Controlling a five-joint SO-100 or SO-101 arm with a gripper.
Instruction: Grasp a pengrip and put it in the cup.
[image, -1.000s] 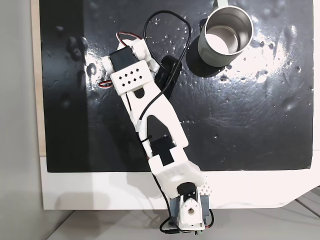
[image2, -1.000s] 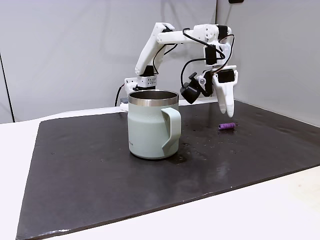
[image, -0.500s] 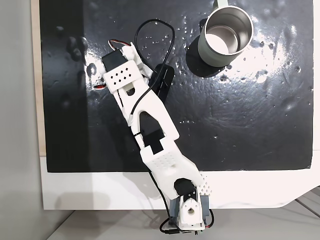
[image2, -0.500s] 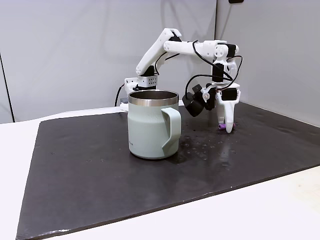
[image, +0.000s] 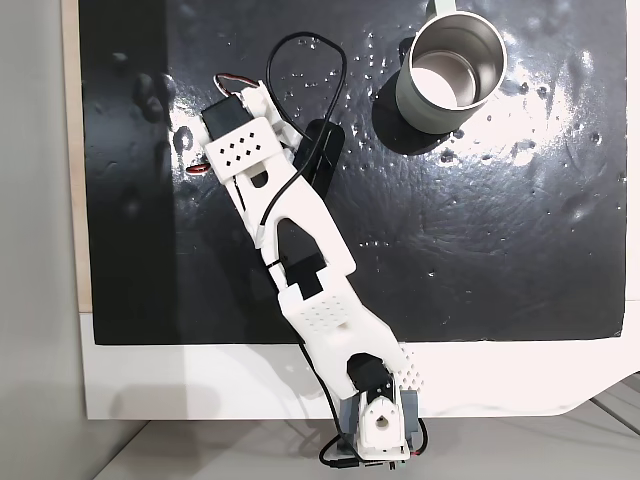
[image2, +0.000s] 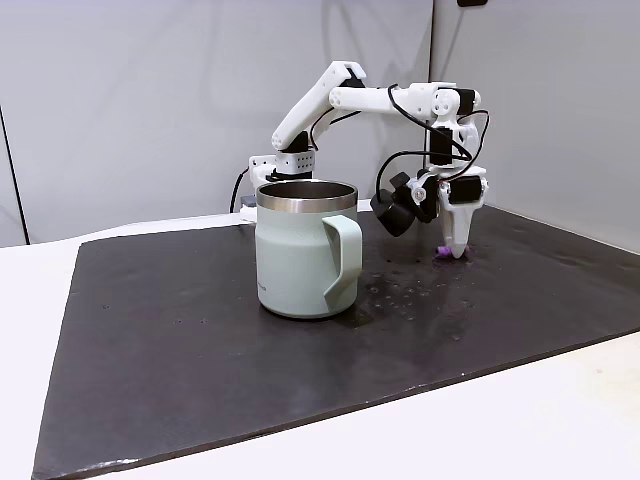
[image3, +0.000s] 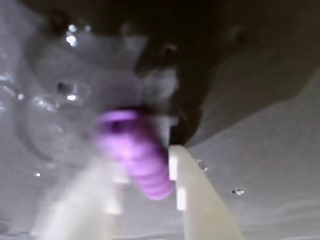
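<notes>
Wrist view: the gripper (image3: 145, 175) has its two pale fingers (image3: 192, 200) set either side of the pengrip (image3: 137, 155); the right finger's inner edge touches the purple ribbed tube, the left one is blurred, so whether they are clamped on it cannot be told; the pengrip lies between them on the wet dark mat (image3: 260, 135).
Fixed view from above: the white arm (image: 300, 225) stretches from its base at the bottom edge up and leftward across the black mat (image: 500, 250); its wrist block covers the gripper's tips; the cup (image: 452, 68) stands at the top right, well apart from the wrist.
Fixed view from the side: the arm (image2: 385, 97) reaches forward with the wrist bent straight down; the gripper (image2: 455, 250) points at the mat (image2: 200, 340), tips at the surface; a speck of purple pengrip (image2: 441, 249) shows just beside the tips; the cup (image2: 300, 250) stands to the left, nearer the camera.
</notes>
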